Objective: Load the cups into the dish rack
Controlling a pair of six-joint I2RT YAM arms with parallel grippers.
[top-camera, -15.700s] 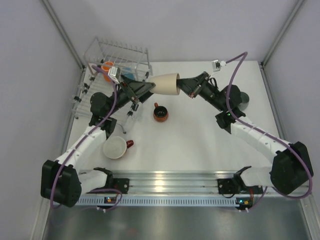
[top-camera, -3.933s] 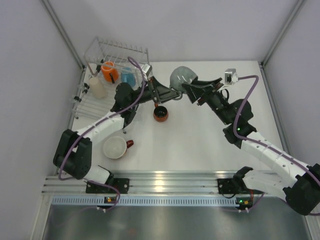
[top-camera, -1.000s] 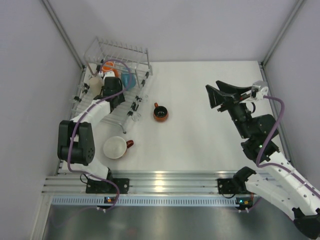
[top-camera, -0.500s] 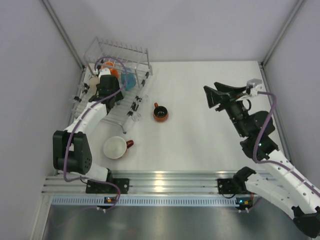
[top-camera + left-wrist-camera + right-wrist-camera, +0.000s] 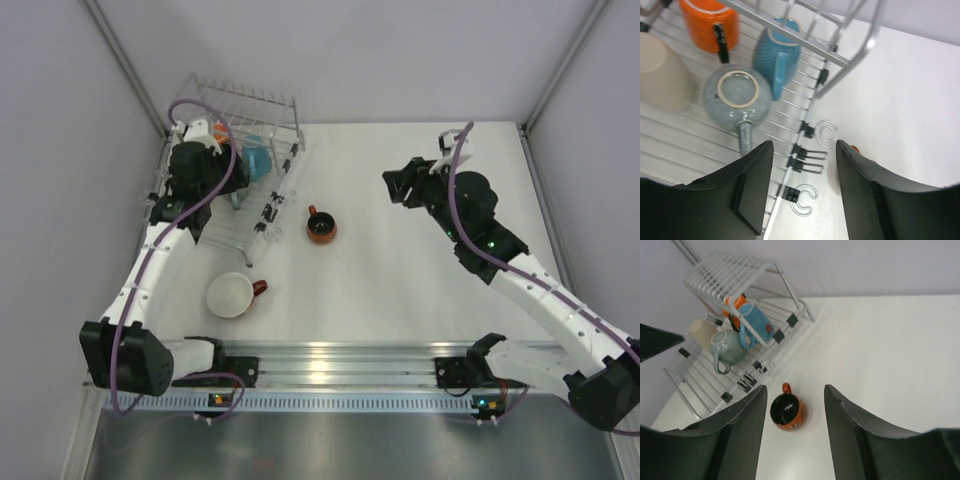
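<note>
Left hand (image 5: 802,150): fingers spread, nothing between them. It hovers over the right-hand edge of the dish rack (image 5: 730,271), clear of the wires.

The rack sits in the far-left corner of the worktop (image 5: 400,280), close to the side wall. It holds four cups bunched at the far end:
- orange mug (image 5: 707,22)
- light blue mug (image 5: 775,55), tilted, just beside the orange one
- grey-blue mug (image 5: 735,95), base up, handle pointing to the near side
- beige tumbler (image 5: 660,75), at the left, next to the grey-blue mug

The near rows of the rack are bare wire.

Right hand (image 5: 795,390): also spread and empty, up over the middle-right of the worktop, well apart from the rack.

The small dark red-handled mug (image 5: 787,411) stands upright on the worktop near the rack's right edge. It is black inside and its handle faces the far side. It lines up between the right fingers in the wrist view, but they don't touch it.

The wide white red-handled cup (image 5: 230,296) is upright near the rack's near corner, handle to the right. From the dark mug to the right wall there is only open worktop.
</note>
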